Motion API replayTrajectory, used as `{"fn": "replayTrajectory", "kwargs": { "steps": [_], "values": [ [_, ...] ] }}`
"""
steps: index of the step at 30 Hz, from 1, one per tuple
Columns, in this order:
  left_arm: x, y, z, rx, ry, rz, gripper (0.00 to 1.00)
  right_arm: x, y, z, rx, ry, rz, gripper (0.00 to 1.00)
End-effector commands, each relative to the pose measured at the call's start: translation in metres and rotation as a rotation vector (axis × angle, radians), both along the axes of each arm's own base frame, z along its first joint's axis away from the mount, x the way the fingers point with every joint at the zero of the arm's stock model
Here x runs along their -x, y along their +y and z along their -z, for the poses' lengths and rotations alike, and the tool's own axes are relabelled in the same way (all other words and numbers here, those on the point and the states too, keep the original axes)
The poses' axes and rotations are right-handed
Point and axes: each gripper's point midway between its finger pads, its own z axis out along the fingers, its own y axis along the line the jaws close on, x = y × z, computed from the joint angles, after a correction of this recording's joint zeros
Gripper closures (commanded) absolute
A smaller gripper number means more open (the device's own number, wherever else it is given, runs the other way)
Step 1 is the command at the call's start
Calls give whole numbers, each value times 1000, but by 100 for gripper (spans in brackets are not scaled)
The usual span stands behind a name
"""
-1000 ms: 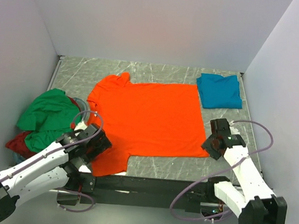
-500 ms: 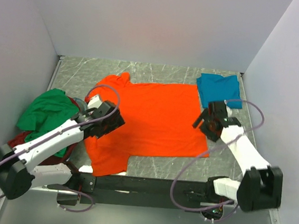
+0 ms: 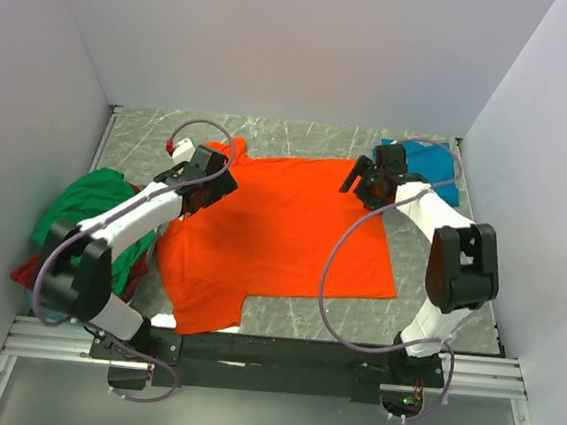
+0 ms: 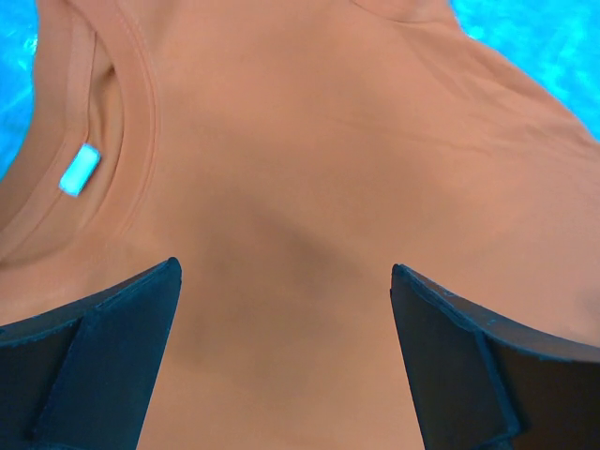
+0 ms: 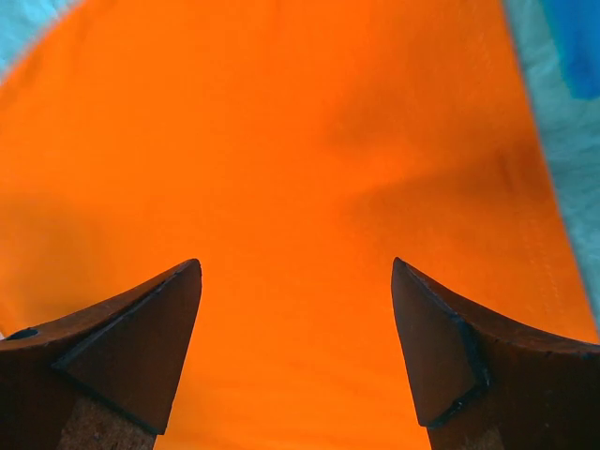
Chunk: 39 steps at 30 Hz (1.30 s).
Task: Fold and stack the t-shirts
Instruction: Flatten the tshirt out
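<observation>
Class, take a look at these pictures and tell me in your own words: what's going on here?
Two robot arms are working on a bright orange cloth t-shirt spread flat on a grey marbled table. The left gripper hangs open over the collar end and the right gripper hangs open over the far right corner; neither holds cloth. A folded teal blue t-shirt lies at the far right. A green t-shirt and a dark red t-shirt lie crumpled at the left.
</observation>
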Motion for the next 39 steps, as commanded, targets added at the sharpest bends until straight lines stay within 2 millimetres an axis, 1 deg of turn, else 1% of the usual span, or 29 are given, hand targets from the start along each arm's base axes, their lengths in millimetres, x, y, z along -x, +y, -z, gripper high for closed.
{"fn": "replayTrajectory", "kwargs": {
  "steps": [1, 3, 4, 5, 8, 9, 11, 12, 14, 15, 17, 18, 20, 21, 22, 23, 24, 25, 26, 27, 29, 30, 32, 34, 35, 36, 37, 38, 39],
  "values": [
    [-24, -12, 7, 24, -2, 75, 1, -9, 12, 9, -20, 6, -50, 12],
    [-29, -9, 16, 18, 11, 63, 1, -7, 13, 19, -17, 28, -55, 12],
    [-28, -11, 25, 22, 34, 73, 1, -5, 12, 26, -10, 45, -55, 12],
    [-28, -12, 30, 21, 43, 78, 0, -4, 10, 28, -1, 51, -49, 12],
    [-25, -14, 49, 23, 86, 89, 1, 7, 5, 40, 21, 82, -33, 12],
    [-22, -13, 55, 23, 103, 89, 1, 14, 4, 47, 22, 97, -36, 12],
    [-16, -16, 66, 38, 132, 95, 1, 21, 3, 49, 17, 100, -36, 11],
    [-10, -15, 75, 41, 152, 98, 1, 28, 0, 56, 23, 120, -33, 11],
    [-4, -17, 82, 60, 168, 100, 1, 35, -2, 59, 31, 130, -26, 11],
    [4, -14, 90, 61, 190, 92, 1, 44, -5, 66, 38, 150, -25, 11],
    [12, -13, 96, 67, 203, 88, 1, 53, -7, 71, 42, 167, -19, 11],
    [23, -10, 104, 73, 229, 85, 1, 62, -9, 75, 39, 182, -14, 11],
    [28, -11, 104, 91, 220, 89, 1, 70, -8, 77, 31, 185, -17, 11],
    [39, -10, 111, 99, 241, 98, 1, 76, -8, 77, 25, 184, -19, 11],
    [42, -10, 110, 108, 233, 99, 1, 79, -9, 78, 24, 185, -16, 11],
    [50, -8, 115, 108, 246, 99, 1, 88, -10, 81, 25, 199, -13, 11],
    [53, -7, 115, 114, 247, 96, 1, 90, -11, 76, 23, 185, -9, 11],
    [56, -8, 113, 120, 240, 99, 1, 93, -11, 76, 24, 184, -8, 11],
    [63, -5, 117, 117, 248, 96, 1, 102, -13, 80, 26, 198, -9, 11],
    [65, -7, 113, 120, 237, 105, 1, 103, -15, 76, 29, 178, -6, 11],
    [75, -6, 115, 116, 247, 111, 1, 115, -19, 81, 43, 195, 1, 11],
    [80, -7, 112, 113, 245, 116, 0, 117, -20, 77, 45, 180, -5, 11],
    [89, -10, 109, 102, 241, 130, 1, 127, -23, 78, 55, 183, -4, 11],
    [95, -10, 98, 105, 224, 130, 0, 127, -25, 66, 58, 144, -5, 11],
    [93, -11, 91, 108, 207, 133, 0, 120, -24, 53, 57, 108, -9, 11],
    [88, -12, 76, 114, 163, 140, 1, 115, -25, 34, 66, 57, -19, 11],
    [88, -9, 68, 99, 156, 137, 1, 110, -27, 18, 71, 17, -21, 11],
    [72, -8, 44, 86, 93, 119, 1, 92, -28, -15, 80, -68, -8, 11],
    [65, -5, 28, 64, 56, 114, 1, 90, -31, -47, 86, -141, -3, 10]
  ]
}}
